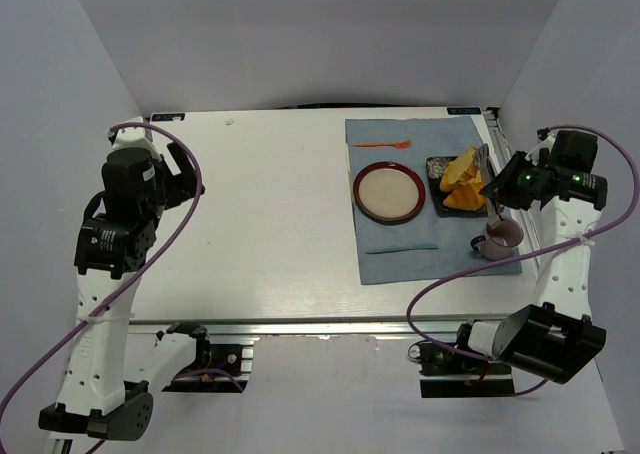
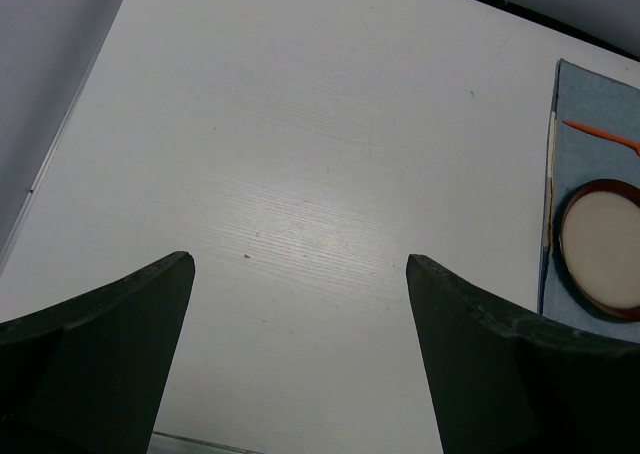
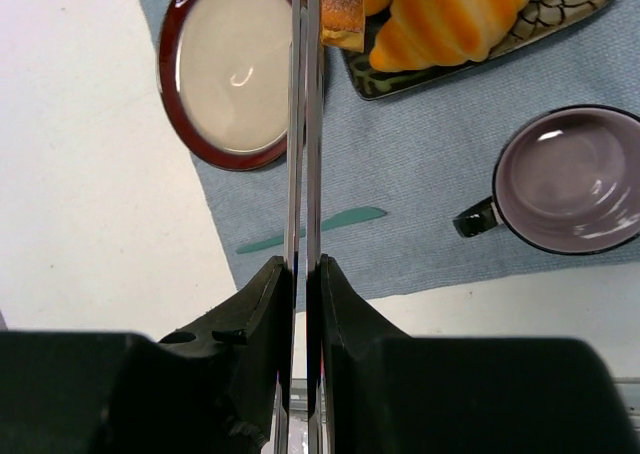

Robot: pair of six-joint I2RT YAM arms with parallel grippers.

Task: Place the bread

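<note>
The bread [image 3: 342, 9], golden with a brown crust, lies on the dark tray [image 3: 548, 19] beside a croissant [image 3: 460, 19], at the far tip of the tongs [image 3: 305, 124]. The right wrist view shows the right tool [image 3: 306, 269] pinching the tongs' blades together. The left tool [image 2: 300, 354] is raised over the tabletop [image 2: 300, 124], spread.

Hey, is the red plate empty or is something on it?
Empty. The plate shows only its bare pale center inside the red rim, with nothing lying on it.
</note>
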